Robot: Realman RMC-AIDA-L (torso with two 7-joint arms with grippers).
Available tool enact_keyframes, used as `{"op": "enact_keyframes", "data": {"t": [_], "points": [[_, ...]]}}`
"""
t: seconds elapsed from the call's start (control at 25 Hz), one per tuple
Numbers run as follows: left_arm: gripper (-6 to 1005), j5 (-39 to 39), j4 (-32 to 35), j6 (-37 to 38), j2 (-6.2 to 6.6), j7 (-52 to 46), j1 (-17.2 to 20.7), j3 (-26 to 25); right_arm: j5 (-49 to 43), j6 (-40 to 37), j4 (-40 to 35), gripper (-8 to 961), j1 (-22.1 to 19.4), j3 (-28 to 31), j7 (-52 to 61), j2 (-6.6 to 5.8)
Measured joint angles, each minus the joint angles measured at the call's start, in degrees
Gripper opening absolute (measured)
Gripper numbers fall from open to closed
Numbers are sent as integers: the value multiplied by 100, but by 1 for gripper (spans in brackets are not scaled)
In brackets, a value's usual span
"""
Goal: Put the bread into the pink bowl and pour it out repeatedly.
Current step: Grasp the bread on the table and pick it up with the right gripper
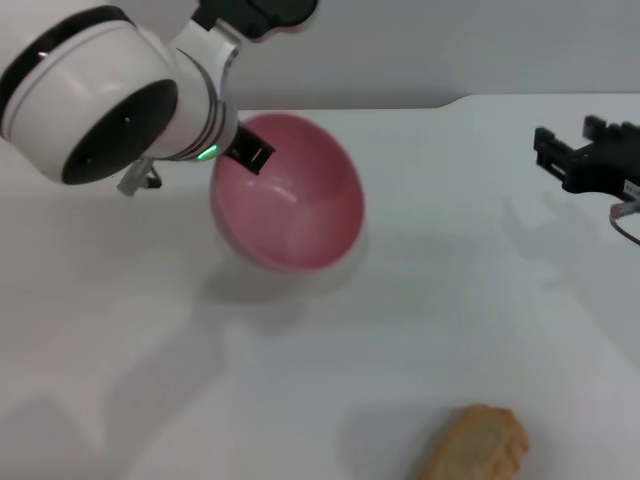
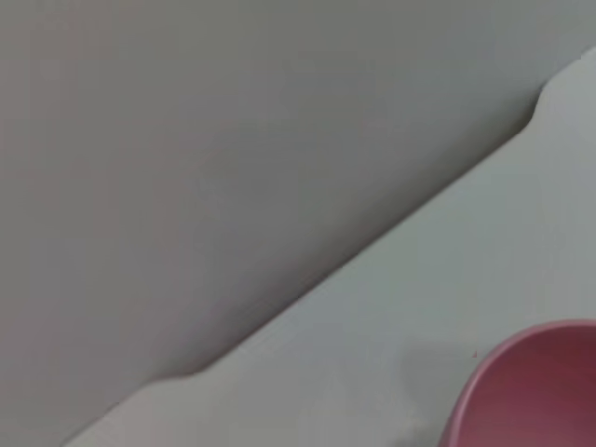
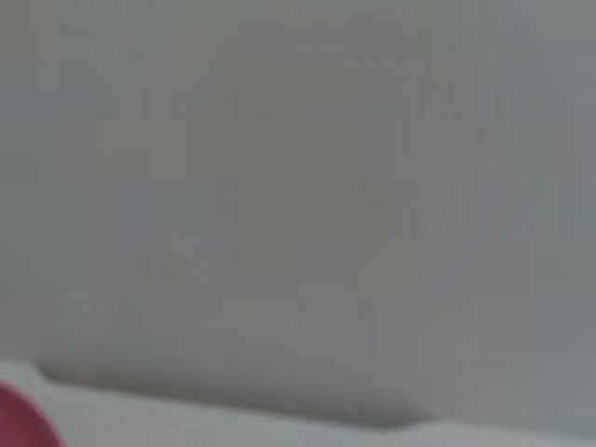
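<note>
Near front table edge: bread (image 1: pixel 478 445); left pincer (image 1: pixel 250 152) holds tipped pink bowl (image 1: pixel 295 200).

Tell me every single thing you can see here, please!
pink bowl: one, pink, tipped on its side and empty, held up over the table's far left part.
bread: one, golden-tan, lying on the table at the near edge, right of the bowl and apart from it.
table: one, white, under everything.
left hand: one, white arm with black fingers, gripping the bowl's rim.
right hand: one, black, at the far right, holding nothing.
</note>
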Motion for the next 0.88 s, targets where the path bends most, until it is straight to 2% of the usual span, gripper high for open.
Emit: {"op": "enact_keyframes", "data": {"t": [0.08, 0.24, 0.52, 0.88], "points": [[47, -245, 267, -525, 23, 181, 147, -198, -5, 766, -90, 558, 241, 287, 319, -6], [47, -257, 410, -749, 28, 191, 215, -201, 173, 2047, -364, 559, 502, 644, 511, -11], [47, -266, 234, -700, 16, 200, 189, -259, 557, 3062, -924, 545, 424, 588, 492, -2], [47, -282, 85, -644, 18, 186, 210, -316, 1057, 3878, -694, 527, 398, 213, 462, 5]]}}
